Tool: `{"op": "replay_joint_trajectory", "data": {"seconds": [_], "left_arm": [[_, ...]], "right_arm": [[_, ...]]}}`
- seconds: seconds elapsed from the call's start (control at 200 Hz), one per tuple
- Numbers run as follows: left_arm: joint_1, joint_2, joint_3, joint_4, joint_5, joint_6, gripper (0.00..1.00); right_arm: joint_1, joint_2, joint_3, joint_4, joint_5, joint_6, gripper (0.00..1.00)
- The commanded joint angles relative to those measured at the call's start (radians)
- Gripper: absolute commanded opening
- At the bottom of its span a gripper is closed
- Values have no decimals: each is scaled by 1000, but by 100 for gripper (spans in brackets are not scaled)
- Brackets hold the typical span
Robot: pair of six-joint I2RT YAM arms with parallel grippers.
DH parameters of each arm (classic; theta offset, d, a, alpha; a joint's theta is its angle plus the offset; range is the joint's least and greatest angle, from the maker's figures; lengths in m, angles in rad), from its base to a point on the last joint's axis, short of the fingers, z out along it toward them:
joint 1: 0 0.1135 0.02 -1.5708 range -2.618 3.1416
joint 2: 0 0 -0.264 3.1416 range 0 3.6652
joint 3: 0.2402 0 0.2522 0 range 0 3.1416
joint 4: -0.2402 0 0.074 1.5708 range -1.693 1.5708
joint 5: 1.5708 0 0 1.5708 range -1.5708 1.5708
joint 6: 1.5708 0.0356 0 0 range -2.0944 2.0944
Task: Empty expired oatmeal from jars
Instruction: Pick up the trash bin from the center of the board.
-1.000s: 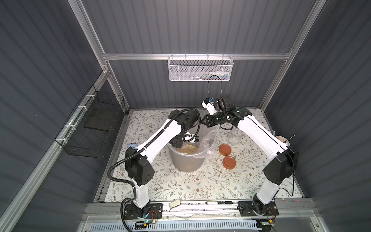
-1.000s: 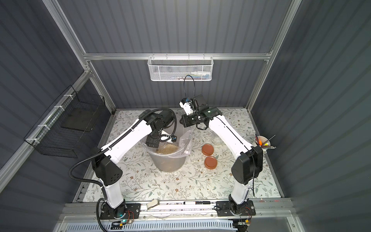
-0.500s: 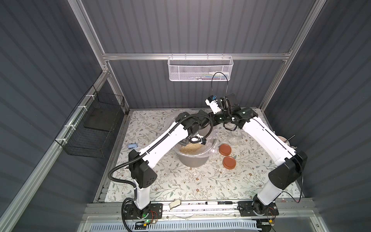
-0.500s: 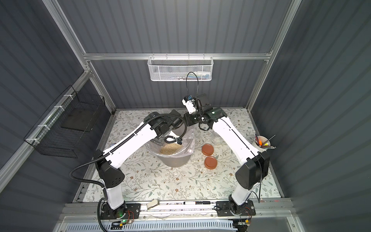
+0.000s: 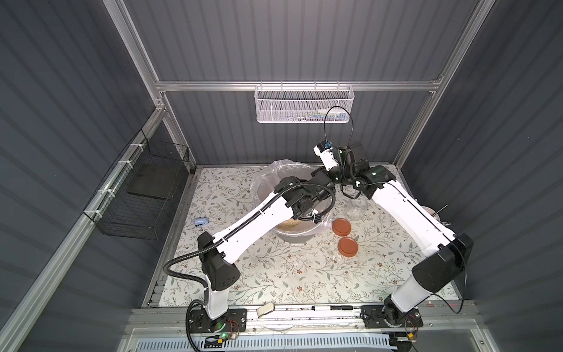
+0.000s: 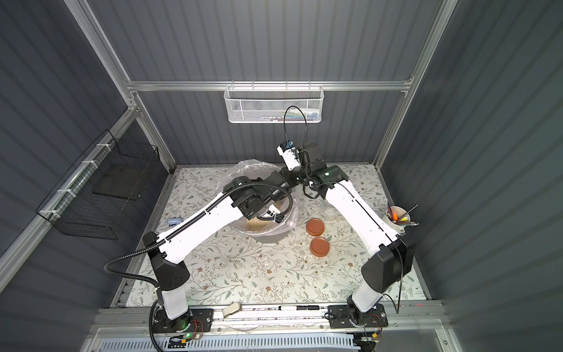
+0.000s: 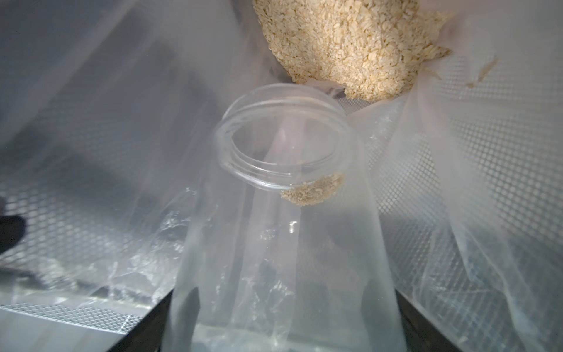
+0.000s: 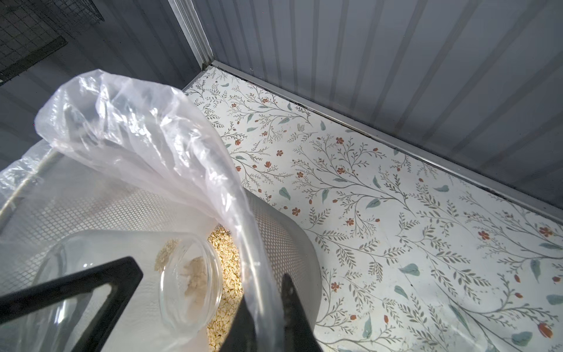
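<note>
- Left gripper [image 7: 281, 297] clamps the glass jar [image 7: 283, 213], tipped inside the mesh bin [image 8: 289, 243] so clinging oatmeal [image 7: 313, 190] joins the pile [image 7: 344, 45].
- Right gripper [image 8: 268, 304] pinches the plastic liner [image 8: 137, 137] at the bin's 1 o'clock, holding it clear.

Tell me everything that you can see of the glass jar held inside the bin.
The jar is clear rounded glass with a threaded open mouth, no lid on it. The left gripper holds it tilted inside the plastic-lined bin, mouth toward the oatmeal below. It is almost empty: only a small clump of flakes clings near its neck.
</note>
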Motion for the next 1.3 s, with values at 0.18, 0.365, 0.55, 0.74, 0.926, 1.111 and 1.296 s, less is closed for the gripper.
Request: {"op": "replay_joint_trajectory", "data": {"seconds": [0.18,0.365,0.55,0.74,0.926,1.111,1.296], "left_arm": [[-5,-94,-45,40,-56,56,0],[-3,-160,-162,92,5,117,0],[19,-199,-236,85,-6,97,0],[36,-215,-258,119,63,124,0],[45,-185,-230,115,44,112,0],[30,-146,-196,204,70,191,0],[32,-69,-172,213,112,162,0]], "right_arm": [[19,-48,-31,149,-20,1,0],[18,-45,-23,142,-13,9,0],[21,-41,-22,132,-10,12,0],[20,-43,-25,149,-16,22,0],[29,-27,-6,116,-8,5,0],[31,-20,-9,147,-23,31,0],[39,-24,-13,129,-1,13,0]]}}
